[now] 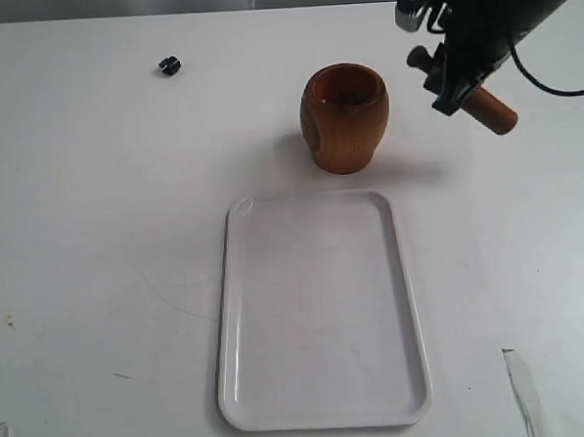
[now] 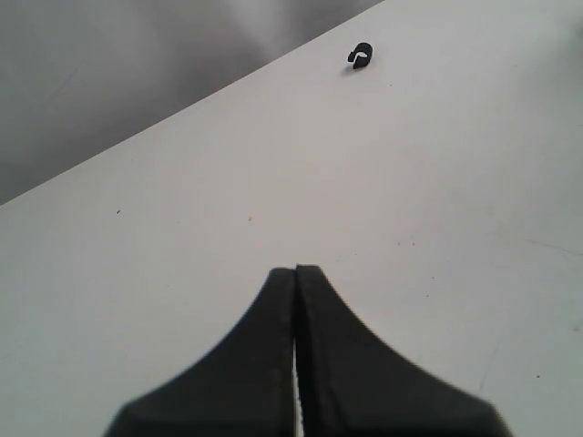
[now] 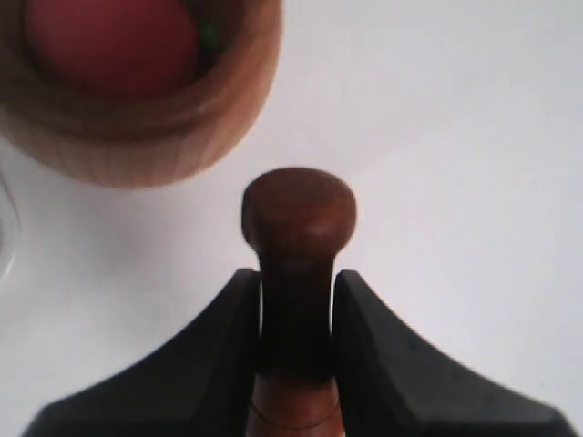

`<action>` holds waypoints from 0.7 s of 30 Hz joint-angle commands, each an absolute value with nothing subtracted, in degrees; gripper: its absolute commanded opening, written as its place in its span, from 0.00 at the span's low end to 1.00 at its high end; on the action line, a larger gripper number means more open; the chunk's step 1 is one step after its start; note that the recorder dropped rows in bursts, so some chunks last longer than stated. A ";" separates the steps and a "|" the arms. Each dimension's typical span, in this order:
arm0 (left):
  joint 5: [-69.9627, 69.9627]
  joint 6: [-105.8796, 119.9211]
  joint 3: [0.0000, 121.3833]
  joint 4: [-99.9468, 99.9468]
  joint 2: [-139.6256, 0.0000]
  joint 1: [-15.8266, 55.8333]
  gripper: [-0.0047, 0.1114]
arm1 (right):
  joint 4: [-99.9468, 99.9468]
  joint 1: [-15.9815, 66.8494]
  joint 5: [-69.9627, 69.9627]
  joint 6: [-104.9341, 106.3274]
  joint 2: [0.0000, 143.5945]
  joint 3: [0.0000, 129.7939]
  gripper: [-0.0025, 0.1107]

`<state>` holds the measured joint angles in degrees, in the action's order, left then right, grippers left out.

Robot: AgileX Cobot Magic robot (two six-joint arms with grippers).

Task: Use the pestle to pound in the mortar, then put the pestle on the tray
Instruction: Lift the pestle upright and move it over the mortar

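Standing upright near the far edge of the white surface (image 1: 97, 238), the mortar (image 1: 345, 118) appears in the exterior view just beyond the tray (image 1: 317, 315), which lies flat with its long sides running toward the near edge. Toward the far right corner the right pincer (image 1: 453, 85) clamps the pestle (image 1: 494, 112), which is tilted, its thick end slanting toward the right edge and its small knob toward the mortar, clear of the rim. A small black clip (image 1: 169, 65) lies well apart, toward the far left corner. The left wrist view shows the left pincer (image 2: 296, 273) closed on nothing, its tips pressed together above the surface (image 2: 410, 182), with the black clip (image 2: 361, 56) near the surface's edge. In the right wrist view the right pincer (image 3: 297, 278) grips the pestle (image 3: 299, 218) by its neck just under the knob, the mortar (image 3: 182, 137) close beside it, reddish inside, with a green speck (image 3: 210, 36) against its inner wall
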<state>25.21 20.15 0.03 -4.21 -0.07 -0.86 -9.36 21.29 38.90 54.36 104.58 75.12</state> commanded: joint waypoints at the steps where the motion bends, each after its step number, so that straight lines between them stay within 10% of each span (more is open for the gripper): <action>1: 25.03 19.68 0.00 -3.79 0.00 -0.42 0.04 | -22.91 21.18 31.98 60.36 99.52 74.31 0.02; 13: 25.03 19.68 0.00 -3.79 0.00 -0.42 0.04 | -99.43 21.18 31.72 122.96 94.22 59.05 0.02; 21: 25.03 19.68 0.00 -3.79 0.00 -0.42 0.04 | -99.95 16.50 45.27 122.94 98.48 58.78 0.02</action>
